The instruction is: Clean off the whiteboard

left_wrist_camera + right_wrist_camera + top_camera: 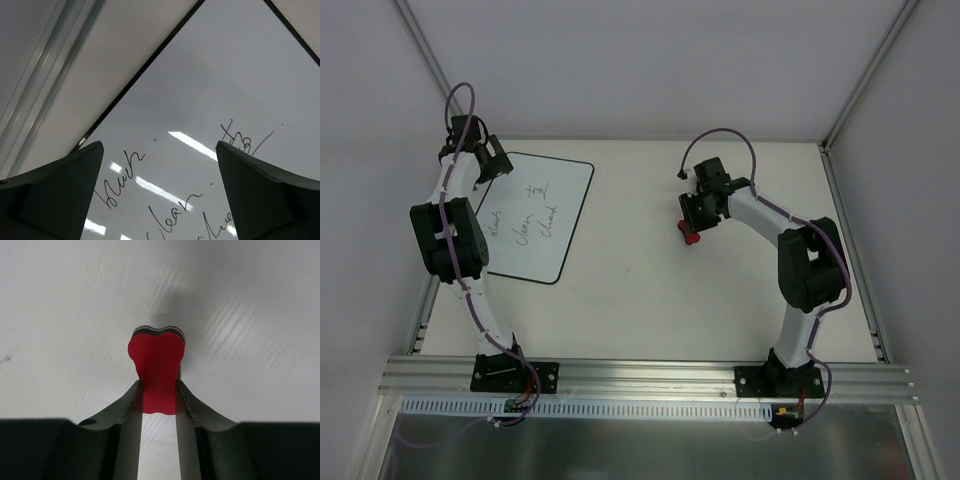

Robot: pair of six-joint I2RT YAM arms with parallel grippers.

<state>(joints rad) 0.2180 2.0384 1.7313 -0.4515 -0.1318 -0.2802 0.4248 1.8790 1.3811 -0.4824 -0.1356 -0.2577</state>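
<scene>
The whiteboard (pixel 542 215) lies flat at the left of the table, with dark handwriting on it; it fills much of the left wrist view (pixel 210 100). My left gripper (pixel 480 160) is open and hovers over the board's far left corner, its fingers (pixel 60 195) spread wide above the writing. My right gripper (pixel 697 222) is at the table's middle right, shut on the small red bone-shaped eraser (pixel 690 233). In the right wrist view the eraser (pixel 157 367) is pinched at its narrow waist between the fingers (pixel 127 410), just above the bare table.
An aluminium rail (pixel 650 375) runs along the near edge with both arm bases on it. Frame posts stand at the far left (pixel 425 50) and far right (pixel 870 80) corners. White table surface (pixel 650 270) lies between board and right arm.
</scene>
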